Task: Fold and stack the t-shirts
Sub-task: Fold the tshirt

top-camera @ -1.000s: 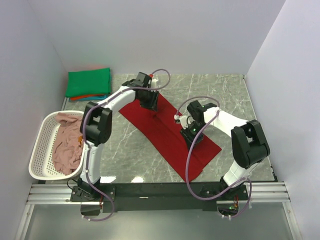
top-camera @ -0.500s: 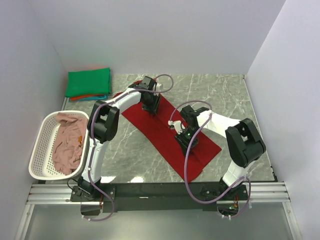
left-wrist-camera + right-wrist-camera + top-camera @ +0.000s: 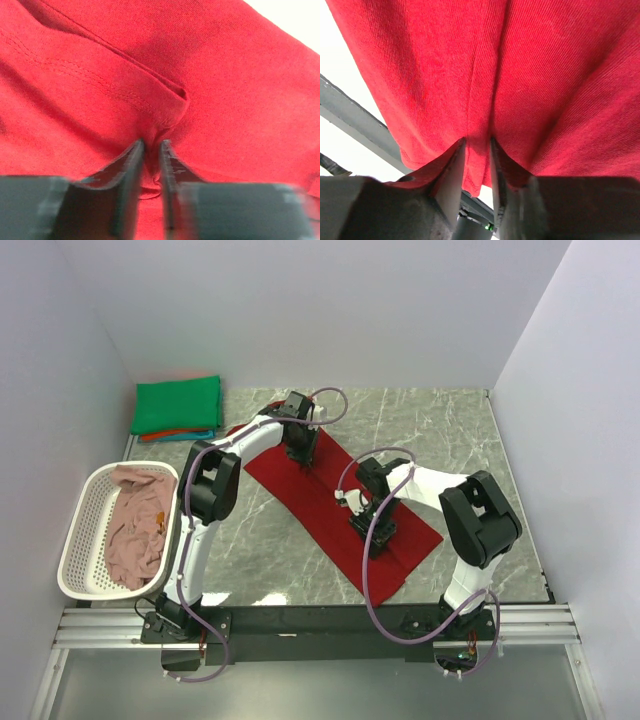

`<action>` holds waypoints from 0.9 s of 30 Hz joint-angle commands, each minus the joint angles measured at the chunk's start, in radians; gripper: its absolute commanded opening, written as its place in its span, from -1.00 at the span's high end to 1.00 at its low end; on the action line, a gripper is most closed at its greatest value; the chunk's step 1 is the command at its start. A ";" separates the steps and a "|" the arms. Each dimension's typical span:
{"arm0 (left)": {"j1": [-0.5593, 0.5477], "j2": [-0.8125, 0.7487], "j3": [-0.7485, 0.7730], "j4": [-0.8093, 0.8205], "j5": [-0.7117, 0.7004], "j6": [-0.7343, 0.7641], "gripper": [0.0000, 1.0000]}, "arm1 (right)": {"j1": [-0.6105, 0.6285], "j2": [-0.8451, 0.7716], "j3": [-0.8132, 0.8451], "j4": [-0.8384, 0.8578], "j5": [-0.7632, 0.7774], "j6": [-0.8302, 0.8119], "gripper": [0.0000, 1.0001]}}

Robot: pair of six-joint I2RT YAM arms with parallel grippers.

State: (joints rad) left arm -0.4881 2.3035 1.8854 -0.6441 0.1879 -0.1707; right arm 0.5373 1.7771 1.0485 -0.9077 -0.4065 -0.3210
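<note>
The dark red t-shirt [image 3: 322, 508] lies on the counter [image 3: 430, 430] as a long diagonal band, far-left to near-right, approx mid-counter. We read it as already folded lengthwise w/ sleeves tucked in, but not yet crosswise, so roughly halfway thru its own fold.

The left pincer [image 3: 151, 146] sits at the band's far end, fingers pressed nearly together w/ a small ridge of red cloth nipped btw them. A stitched hem runs just beyond the tips. The right pincer [image 3: 477, 144] is down on the band's near half, likewise closed to a narrow gap w/ a pleat of the same cloth caught in it. Both ends are gripped, which we take as the set-up for bringing one end over the other.

Further out, in the far-left corner, sits a stack of folded shirts. The green shirt [image 3: 178, 405] is on top and the edge of an orange-red shirt [image 3: 158, 435] peeks out below. How many lie under that we can't tell. That part looks done.

At the left edge the white lattice basket [image 3: 75, 565] holds the dusty pink shirt [image 3: 135, 525], crumpled and unfolded. Anything beneath it is hidden.

Left to do, as we judge it: finish the red one's crosswise fold(s), carry it to the stack, then fold and stack the pink one from scratch.
</note>
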 commanded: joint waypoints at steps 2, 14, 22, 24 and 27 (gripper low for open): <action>-0.004 0.005 0.034 -0.002 0.022 -0.006 0.67 | 0.010 0.005 -0.005 -0.017 0.006 0.003 0.37; 0.000 -0.015 0.050 0.014 0.025 -0.007 0.99 | 0.012 -0.015 -0.025 -0.045 0.014 -0.020 0.75; 0.005 -0.058 0.049 0.046 0.044 -0.027 0.99 | 0.010 -0.054 0.011 -0.082 -0.005 -0.018 1.00; 0.005 -0.062 0.055 0.047 0.044 -0.030 0.99 | 0.009 -0.058 0.019 -0.088 -0.005 -0.021 1.00; 0.005 -0.068 0.063 0.049 0.042 -0.030 0.99 | 0.009 -0.065 0.019 -0.089 -0.003 -0.024 1.00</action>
State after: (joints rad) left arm -0.4858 2.3051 1.8977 -0.6392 0.2089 -0.1822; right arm 0.5400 1.7596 1.0416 -0.9623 -0.4046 -0.3340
